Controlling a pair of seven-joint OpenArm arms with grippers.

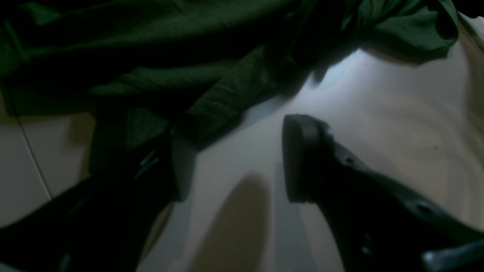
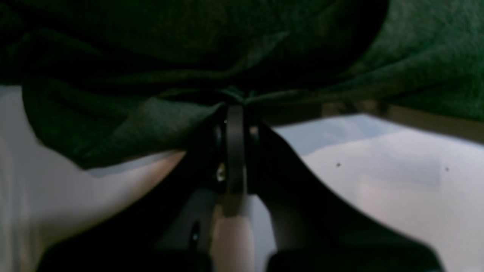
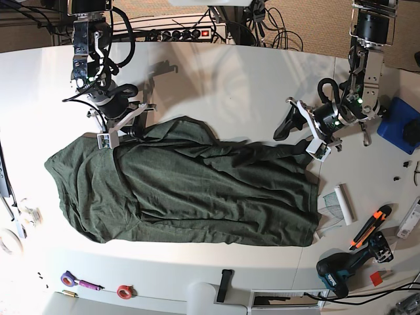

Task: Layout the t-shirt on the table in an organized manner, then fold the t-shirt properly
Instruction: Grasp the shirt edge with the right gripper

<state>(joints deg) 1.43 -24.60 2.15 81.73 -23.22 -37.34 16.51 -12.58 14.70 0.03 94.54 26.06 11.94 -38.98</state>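
The right gripper point(image 2: 235, 113) is closed tight on a pinch of the dark green t-shirt point(image 3: 197, 190), at the shirt's edge. The left gripper point(image 1: 234, 155) stands partly open. One of its fingers point(image 1: 302, 158) is free above the white table point(image 3: 230, 85); the other seems to touch the cloth, but this view is too dark to be sure. The shirt lies spread and wrinkled on the middle of the table, between both arms.

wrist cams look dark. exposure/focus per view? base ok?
Left wrist view: underexposed and soft; t-shirt nearly black, bright sheen on the table by the cloth edge, open left gripper throws a shadow. Right wrist view: equally dark and blurry; right gripper, shut on the t-shirt, reads as a silhouette. Base view: sharp, evenly lit, slight blowout at lower left.
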